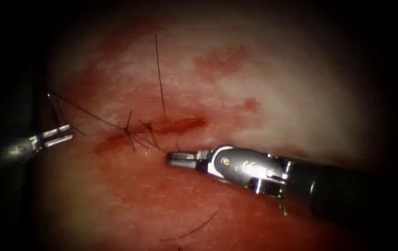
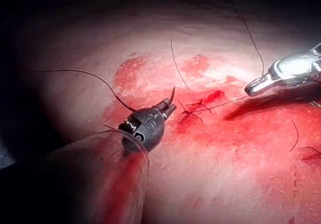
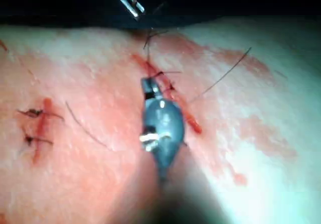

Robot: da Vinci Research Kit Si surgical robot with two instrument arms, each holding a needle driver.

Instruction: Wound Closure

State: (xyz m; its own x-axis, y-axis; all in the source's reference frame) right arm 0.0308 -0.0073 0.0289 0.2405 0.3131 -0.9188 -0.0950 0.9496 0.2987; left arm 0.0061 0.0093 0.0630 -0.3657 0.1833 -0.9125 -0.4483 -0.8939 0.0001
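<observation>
The cut runs across the tissue with red fluid in it. Knotted stitches close its left end. My left tool sits left of the cut, its jaws shut on a thin curved needle that rises clear of the tissue. From there a thread leads to the stitches. The same tool holds the dark curve close up. My right tool lies just below the cut, jaws shut on a thread end coming from the stitch. Its tip rests by the cut.
A long thread tail stands up from the stitches. A loose cut piece of thread lies on the near tissue. Another, sutured cut lies off to one side. The left tool shows beyond the wound.
</observation>
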